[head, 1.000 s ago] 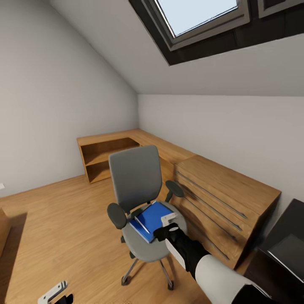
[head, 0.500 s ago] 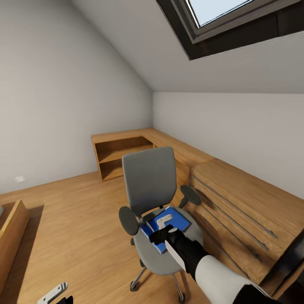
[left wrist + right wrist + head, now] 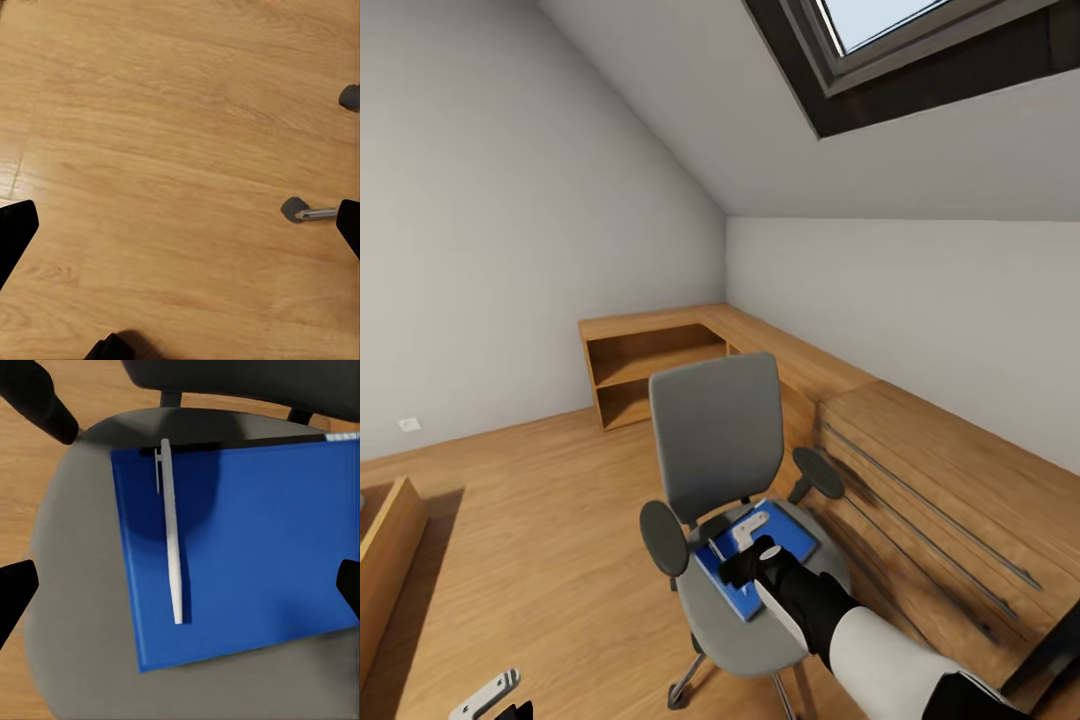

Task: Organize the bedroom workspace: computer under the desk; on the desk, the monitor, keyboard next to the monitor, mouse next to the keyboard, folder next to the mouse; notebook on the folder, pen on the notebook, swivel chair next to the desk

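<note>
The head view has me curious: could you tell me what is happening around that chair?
The robot's right arm is reaching over the grey swivel chair, its right pincer hovering above the blue folder that lies on the seat. A white pen rests on the folder. In the right wrist view the pincer's fingers stand wide apart, gripping nothing yet. The left pincer hangs low over the wooden floor, also open. The wooden desk stands just beside the chair.
</note>
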